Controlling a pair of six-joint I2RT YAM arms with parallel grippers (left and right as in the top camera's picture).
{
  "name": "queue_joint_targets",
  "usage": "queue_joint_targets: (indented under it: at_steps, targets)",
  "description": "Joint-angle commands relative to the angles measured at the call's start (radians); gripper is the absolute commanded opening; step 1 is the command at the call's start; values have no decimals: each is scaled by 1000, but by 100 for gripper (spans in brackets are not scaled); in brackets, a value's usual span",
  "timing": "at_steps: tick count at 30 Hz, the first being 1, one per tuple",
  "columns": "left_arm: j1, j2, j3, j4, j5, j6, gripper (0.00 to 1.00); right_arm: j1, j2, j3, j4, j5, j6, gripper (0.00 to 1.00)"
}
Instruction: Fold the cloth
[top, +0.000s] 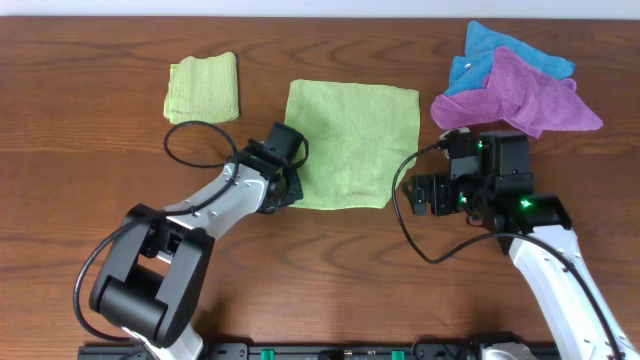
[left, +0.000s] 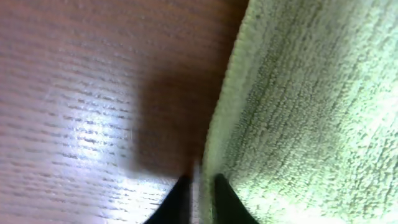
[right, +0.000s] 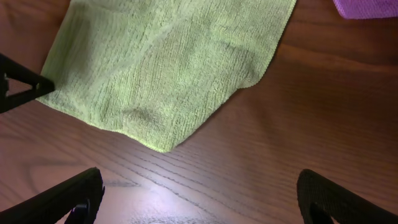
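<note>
The cloth (top: 350, 140) lies spread flat in the middle of the table, light yellow-green and roughly square. My left gripper (top: 290, 190) is down at its near left corner. In the left wrist view the two dark fingers stand almost together, with the cloth's (left: 311, 106) hemmed edge pinched between them at the left gripper (left: 202, 196). My right gripper (top: 420, 195) hovers just off the cloth's near right corner. In the right wrist view, the right gripper (right: 199, 199) is wide open over bare wood, and the cloth's (right: 168, 62) corner lies ahead of it.
A small folded green cloth (top: 203, 87) lies at the back left. A purple cloth (top: 520, 95) lies heaped over a blue cloth (top: 500, 50) at the back right, close behind my right arm. Black cables loop beside both arms.
</note>
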Motion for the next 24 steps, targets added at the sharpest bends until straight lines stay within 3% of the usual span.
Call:
queue_joint_targets:
  at_steps: [1,7,13,24]
  targets:
    - [-3,13,18,-3,-25,-2,6,-8,0,-8,3,3,-19,99]
    - [-3,11,62,-44,-40,16,6,-8,-1,-8,-69,3,6,99]
    - [-2,-12,282,-257,-92,106,6,8,-1,-47,-166,0,64,99]
    - [-2,-12,433,-258,85,75,6,238,4,-220,154,3,146,99]
